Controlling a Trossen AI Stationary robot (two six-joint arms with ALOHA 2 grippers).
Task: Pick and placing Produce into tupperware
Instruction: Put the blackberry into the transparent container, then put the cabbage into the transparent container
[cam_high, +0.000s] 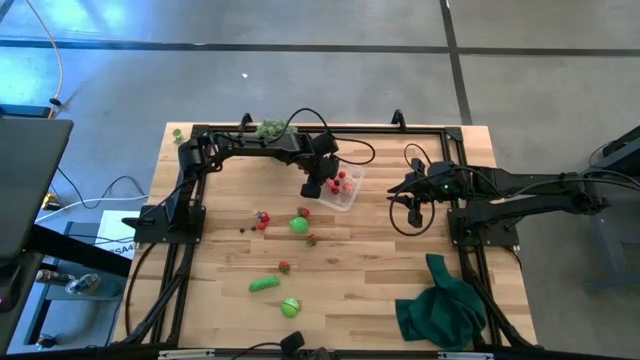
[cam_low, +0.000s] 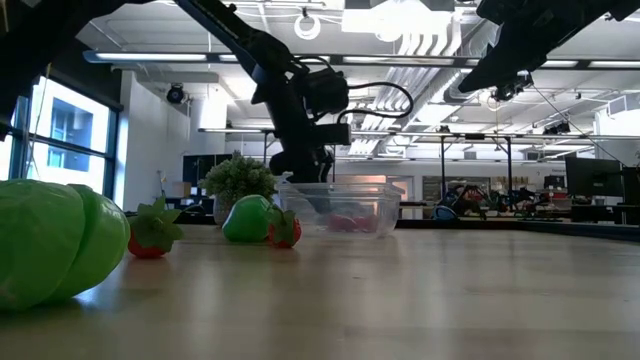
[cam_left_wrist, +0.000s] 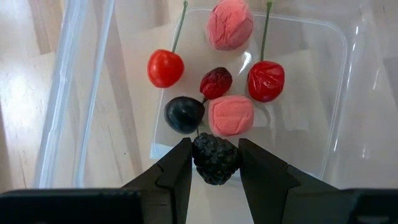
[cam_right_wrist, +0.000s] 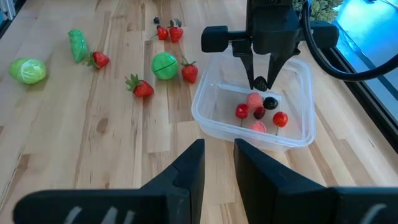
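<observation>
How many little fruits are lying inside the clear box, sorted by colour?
Bright red cherries: 2
Pink pieces: 2
Dark red berry: 1
Blue-black berry: 1
Total: 6 in the tupperware.
The black bumpy berry, pinched in the left tool, is not counted.

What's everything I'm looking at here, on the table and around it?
Table: one, pale wood, under everything.
Clear box: one, see-through, between the two arms.
Fruits in the box: six; two red cherries, two pink, one dark red, one black.
Blackberry: one, black, held over the box.
Strawberries: at least four, red, loose on the wood.
Green ball: one, bright green, among the strawberries.
Green oblong: one, green, farther from the box.
Cabbage: one, yellow-green, near the oblong.
Spiky ball: one, pale green, table edge.
Cloth: one, dark green, near the right arm's base.
Left arm: dark, jaws shut on the blackberry.
Right arm: dark, beside the box, jaws open, empty.
</observation>
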